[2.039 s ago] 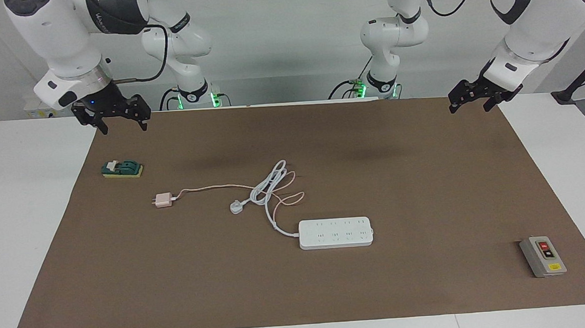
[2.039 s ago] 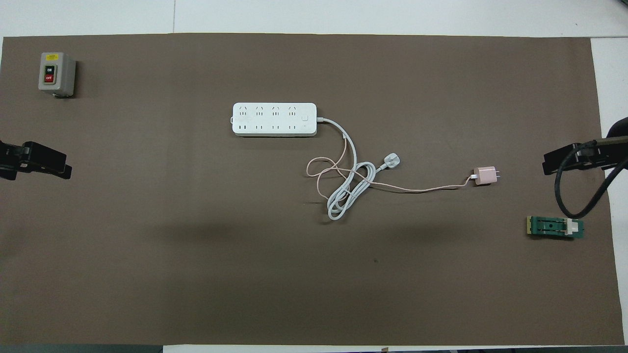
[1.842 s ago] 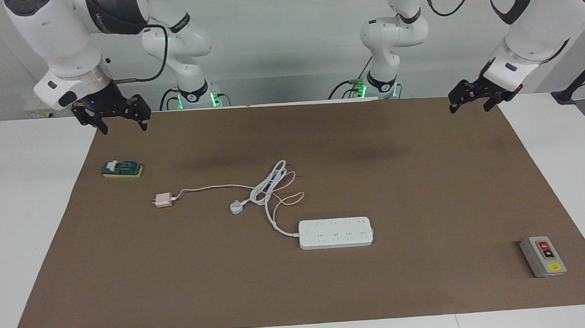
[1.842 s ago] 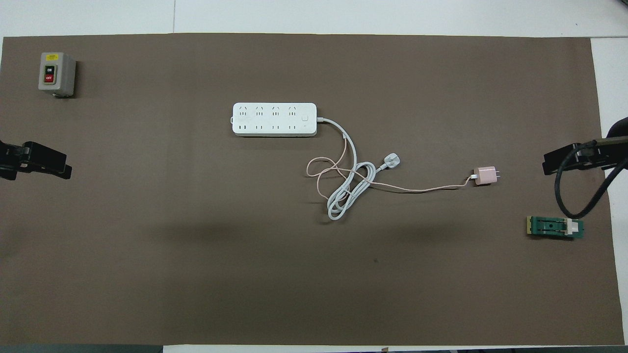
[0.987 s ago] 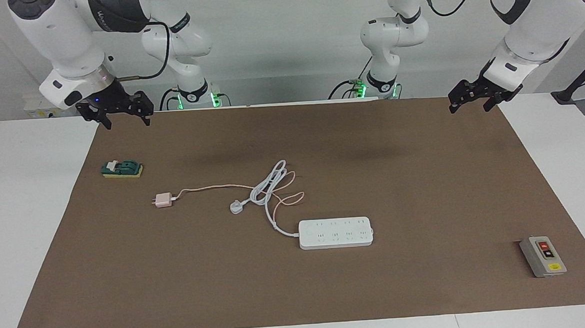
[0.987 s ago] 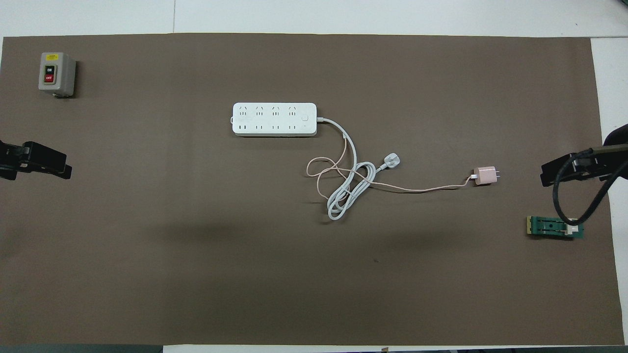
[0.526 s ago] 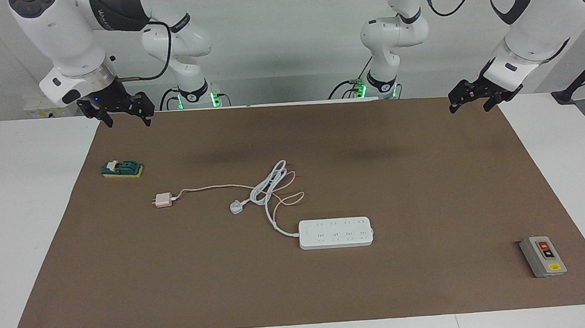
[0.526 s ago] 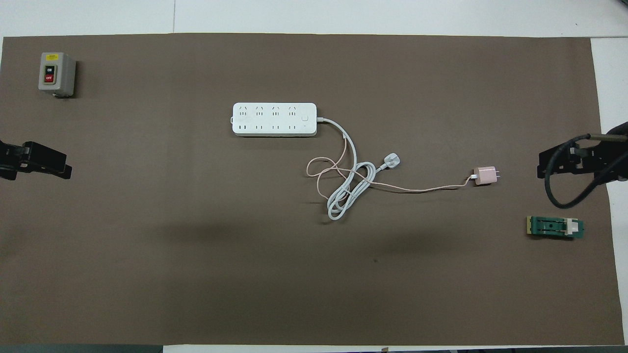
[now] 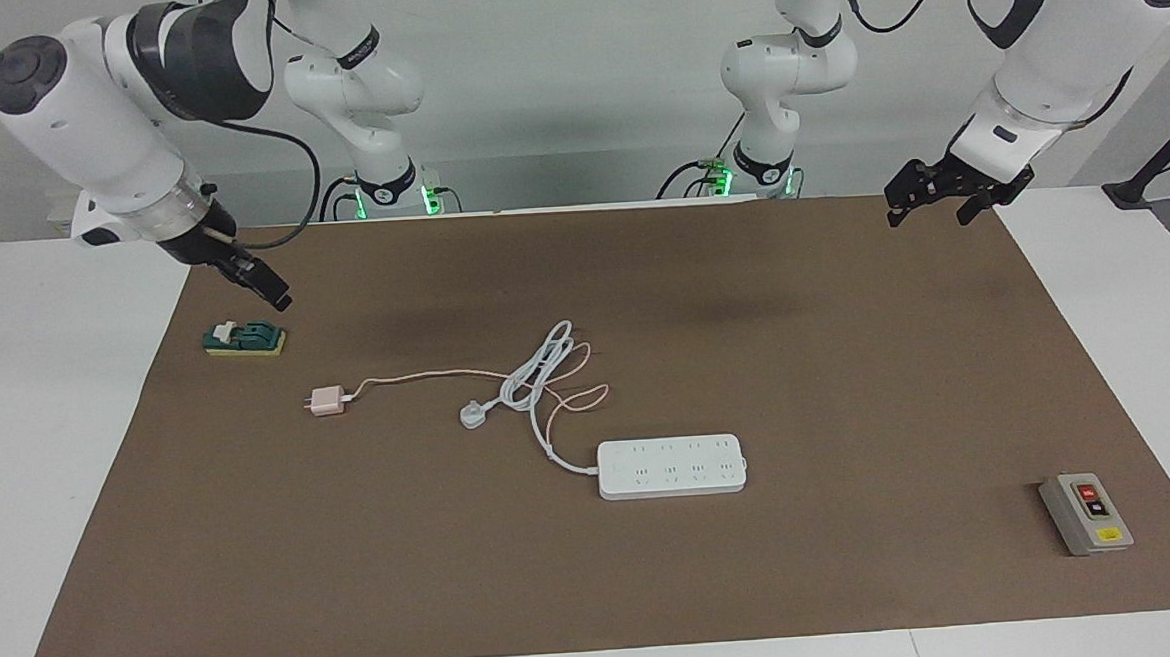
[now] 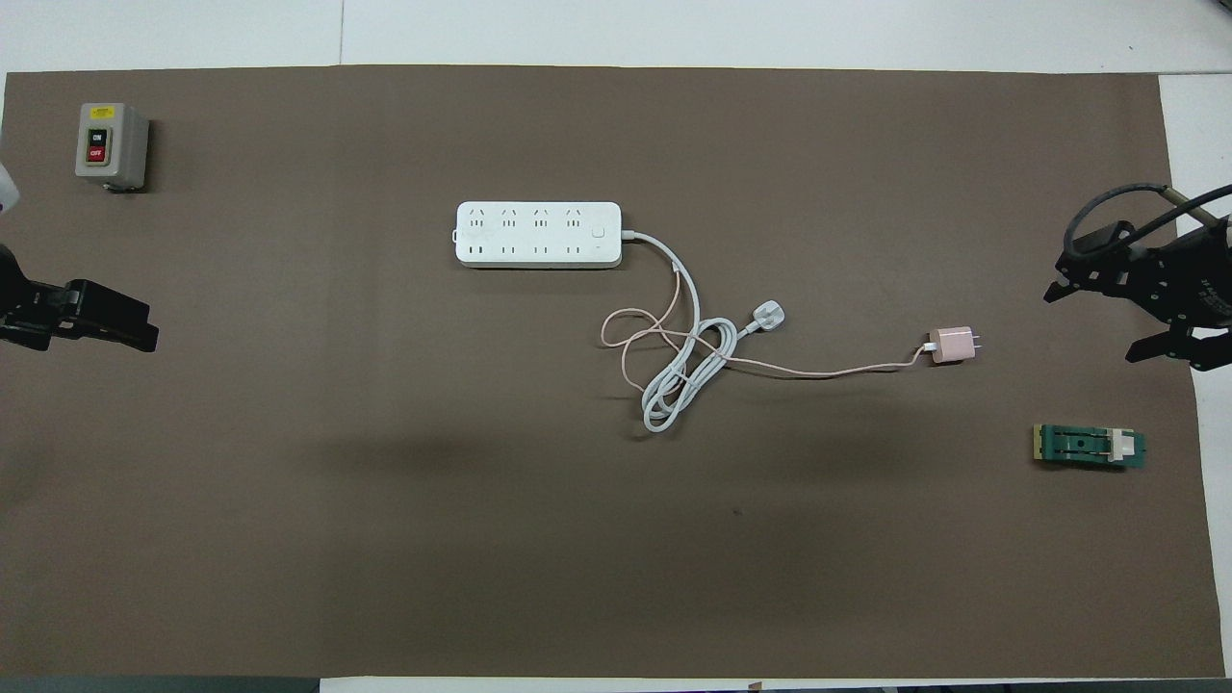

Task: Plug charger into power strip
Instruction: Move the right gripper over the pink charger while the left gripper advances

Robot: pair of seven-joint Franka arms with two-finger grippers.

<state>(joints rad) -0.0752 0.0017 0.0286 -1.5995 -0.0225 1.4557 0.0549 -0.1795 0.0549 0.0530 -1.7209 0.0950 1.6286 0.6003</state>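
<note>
Nothing is done yet; the right claw point(image 10: 1107, 322) hangs wide and empty over the mat's edge, the charger point(image 9: 326, 401) loose just inward of it; the strip point(image 9: 672, 466) lies farther off, sockets empty; the left claw point(image 9: 924, 206) waits wide; grasping, carrying and plugging remain.

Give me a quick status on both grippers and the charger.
Right gripper open, up over the mat's edge by the charger. Left gripper open, waiting at its end. Charger lies unplugged, apart from the power strip. Nothing blocking.
</note>
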